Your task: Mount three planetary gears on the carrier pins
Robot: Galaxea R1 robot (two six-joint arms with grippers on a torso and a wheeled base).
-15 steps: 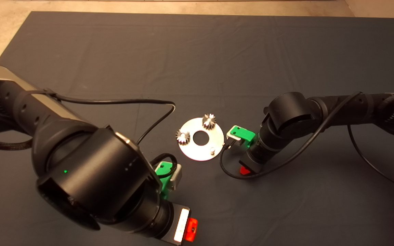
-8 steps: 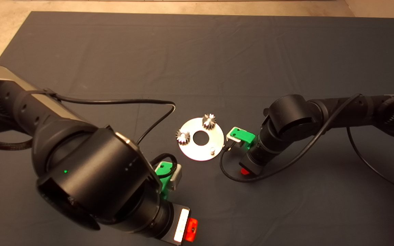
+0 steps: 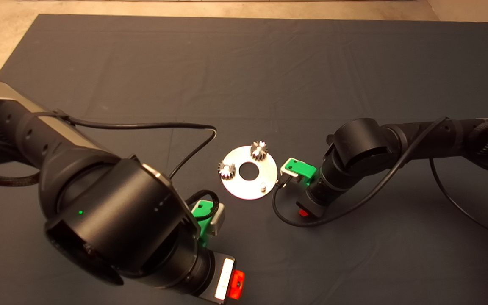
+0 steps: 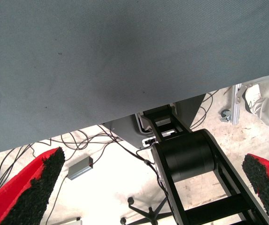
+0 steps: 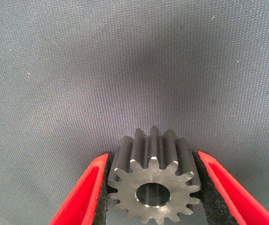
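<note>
A flat silver disc [image 3: 244,188] with a central hole lies mid-mat. Two planetary gears sit on its carrier pins, one at the far side [image 3: 259,150] and one at the left [image 3: 226,169]. The third pin [image 3: 263,186] stands bare at the near right. My right gripper [image 3: 303,212] hangs low over the mat just right of the disc. In the right wrist view it [image 5: 150,157] is shut on the third gear [image 5: 154,187], with both pads against the teeth and the bore facing the camera. My left gripper [image 3: 235,286] waits at the mat's near edge and is open [image 4: 154,159].
Black cables [image 3: 286,218] loop over the mat left of the disc [image 3: 193,152] and below the right wrist. The left arm's big black joint [image 3: 117,220] fills the lower left. In the left wrist view the robot's base [image 4: 190,164] and floor cables show past the mat's edge.
The right arm has barely moved, but its gripper has closed on the gear. The left arm, the disc and the two seated gears have not moved.
</note>
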